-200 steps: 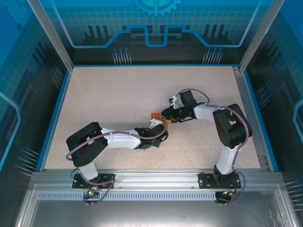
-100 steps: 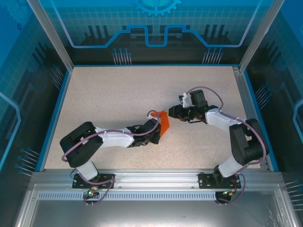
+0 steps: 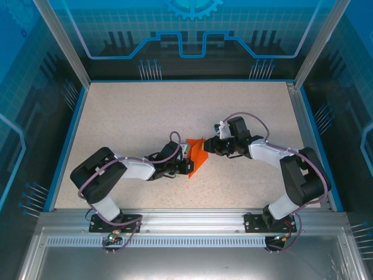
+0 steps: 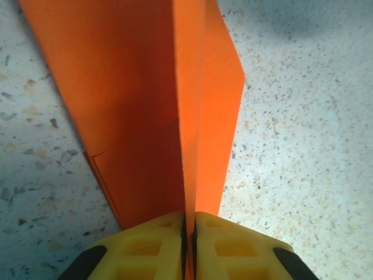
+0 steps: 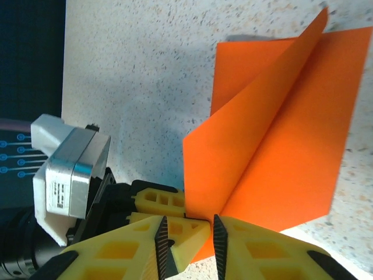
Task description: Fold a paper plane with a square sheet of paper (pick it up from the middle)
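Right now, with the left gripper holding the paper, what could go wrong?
The left gripper pinches only a narrow bit of the paper at its fold; a pull could tear it or slip it free.
The right gripper is open, very near the left one; closing might bump it or crush the flap.

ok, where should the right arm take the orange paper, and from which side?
Probably the raised flap, clear of the left gripper, which is clamped on the fold. The flap stands up off the table, so the right gripper, jaws apart, could straddle it coming in from the right.
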You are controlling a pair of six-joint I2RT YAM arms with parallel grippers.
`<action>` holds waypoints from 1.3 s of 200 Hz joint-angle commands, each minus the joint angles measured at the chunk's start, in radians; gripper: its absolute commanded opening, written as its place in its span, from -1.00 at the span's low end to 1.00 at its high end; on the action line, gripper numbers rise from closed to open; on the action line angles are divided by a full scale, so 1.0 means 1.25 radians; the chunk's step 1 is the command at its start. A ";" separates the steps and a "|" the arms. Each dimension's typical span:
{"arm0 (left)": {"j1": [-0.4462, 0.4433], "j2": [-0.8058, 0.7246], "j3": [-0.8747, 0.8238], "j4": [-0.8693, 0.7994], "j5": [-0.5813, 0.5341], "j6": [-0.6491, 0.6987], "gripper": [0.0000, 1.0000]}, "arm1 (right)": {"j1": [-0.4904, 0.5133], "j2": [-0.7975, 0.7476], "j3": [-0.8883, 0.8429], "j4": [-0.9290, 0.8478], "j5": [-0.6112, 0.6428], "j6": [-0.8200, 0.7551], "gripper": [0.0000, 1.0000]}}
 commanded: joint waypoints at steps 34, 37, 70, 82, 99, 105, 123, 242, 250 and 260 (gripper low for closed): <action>0.034 0.033 -0.029 0.126 0.131 -0.055 -0.73 | 0.060 0.060 0.020 0.054 -0.018 0.031 -0.61; 0.036 0.036 -0.028 0.126 0.133 -0.057 -0.73 | 0.063 0.062 0.021 0.056 -0.018 0.032 -0.61; 0.049 0.051 -0.035 0.138 0.149 -0.080 -0.73 | 0.080 0.094 0.034 0.073 -0.012 0.049 -0.69; 0.050 0.053 -0.040 0.142 0.150 -0.088 -0.73 | 0.083 0.107 0.036 0.089 -0.018 0.058 -0.71; 0.057 0.054 -0.050 0.149 0.155 -0.103 -0.73 | 0.086 0.124 0.048 0.095 -0.023 0.064 -0.74; 0.059 0.055 -0.054 0.153 0.158 -0.109 -0.73 | 0.087 0.130 0.052 0.096 -0.023 0.065 -0.75; 0.070 0.074 -0.057 0.169 0.192 -0.127 -0.74 | 0.089 0.144 0.061 0.101 -0.022 0.068 -0.76; 0.099 0.130 -0.075 0.200 0.239 -0.173 -0.74 | 0.094 0.229 0.102 0.118 -0.047 0.082 -0.77; 0.100 0.129 -0.076 0.195 0.239 -0.173 -0.73 | 0.094 0.234 0.103 0.117 -0.047 0.082 -0.77; 0.101 0.128 -0.077 0.192 0.238 -0.171 -0.71 | 0.094 0.237 0.103 0.116 -0.044 0.081 -0.77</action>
